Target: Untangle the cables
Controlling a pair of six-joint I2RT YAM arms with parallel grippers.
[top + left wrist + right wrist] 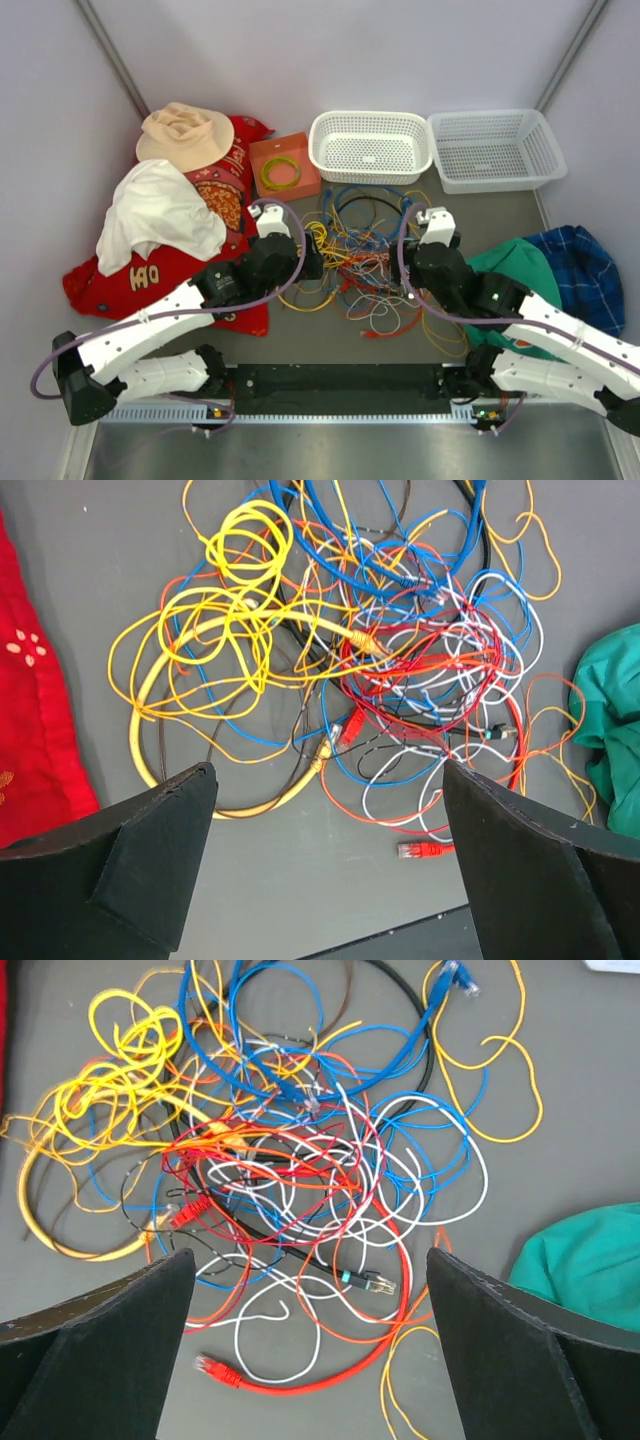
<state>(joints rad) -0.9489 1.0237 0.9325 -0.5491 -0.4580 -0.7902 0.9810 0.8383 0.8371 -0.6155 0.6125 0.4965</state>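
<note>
1. You are holding your left hand (327, 768) wide open with nothing between its two black fingers; it is hovering over the left side of the tangle.
2. You are holding your right hand (310, 1255) just as wide and empty, and it is hovering over the right side.
3. Between the two hands, the heap of thin yellow, red-orange, white, blue and black cables (365, 255) is lying looped and knotted in the middle of the grey counter (300, 335), with a small red plug (213, 1367) trailing at its near edge.
4. A teal-green cloth (505, 265) is lying just right of the heap, and a blue plaid cloth (590, 265) is lying beyond it.
5. A red patterned cloth (150, 280) is spreading out on the left, carrying a crumpled white cloth (155, 215) and a beige floppy hat (185, 135).
6. Along the far side, an orange box (300, 150) and two white plastic mesh baskets (370, 172) are sitting in a row.
</note>
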